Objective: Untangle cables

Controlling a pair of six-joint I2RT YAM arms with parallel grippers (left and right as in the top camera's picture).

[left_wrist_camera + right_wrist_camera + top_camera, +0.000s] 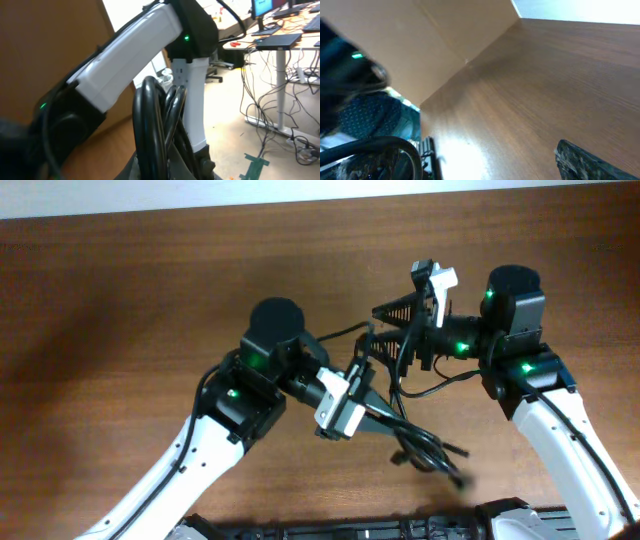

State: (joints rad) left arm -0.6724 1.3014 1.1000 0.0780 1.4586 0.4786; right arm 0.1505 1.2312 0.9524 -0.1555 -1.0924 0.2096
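Observation:
The cables (422, 446) are thin black cords in a tangled clump high above the wooden table, with strands running up toward the right arm. My left gripper (384, 417) reaches in from the lower left and is shut on the clump. In the left wrist view, looped black cables (154, 131) rise from between the jaws of the left gripper (167, 171). My right gripper (389, 327) stands wide open above the clump, and a strand (383, 368) passes just below its fingers. In the right wrist view the right gripper (490, 156) holds nothing; one finger (582, 161) shows, and a cable loop (408, 148) curves at the lower left.
The brown wooden table (130, 310) runs out to the left and the far side. A dark base strip (400, 528) lies along the near edge. In the left wrist view the right arm's white link (131, 54) crosses close in front, with desks and floor cabling behind.

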